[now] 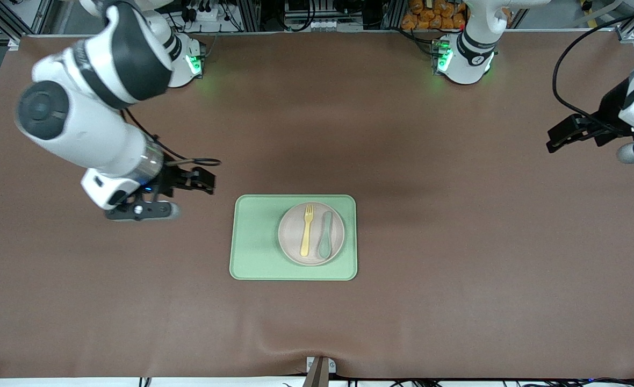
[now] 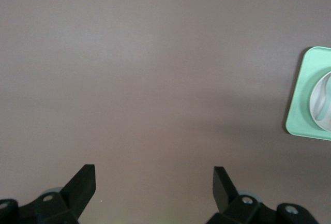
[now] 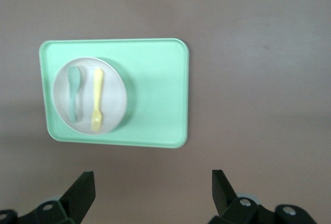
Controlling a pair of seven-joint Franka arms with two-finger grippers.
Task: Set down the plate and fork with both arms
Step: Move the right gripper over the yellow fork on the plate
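The round pale plate point(image 1: 290, 235) sits on a light green tray point(image 1: 255, 239) at the table's middle. The yellow fork point(image 1: 307, 230) lies on the plate beside a grey-green spoon point(image 1: 325, 234). The right wrist view shows the plate point(image 3: 115, 97), fork point(image 3: 96, 101), spoon point(image 3: 74, 92) and tray point(image 3: 155, 94). My right gripper point(image 1: 205, 181) is open and empty, over bare table toward the right arm's end from the tray; it also shows in its wrist view point(image 3: 152, 180). My left gripper point(image 1: 556, 141) is open and empty over the left arm's end of the table point(image 2: 153, 175).
The brown table mat point(image 1: 456, 242) surrounds the tray. The tray's edge point(image 2: 305, 94) and part of the plate point(image 2: 323, 102) show in the left wrist view. The arm bases point(image 1: 465, 59) stand along the table edge farthest from the front camera.
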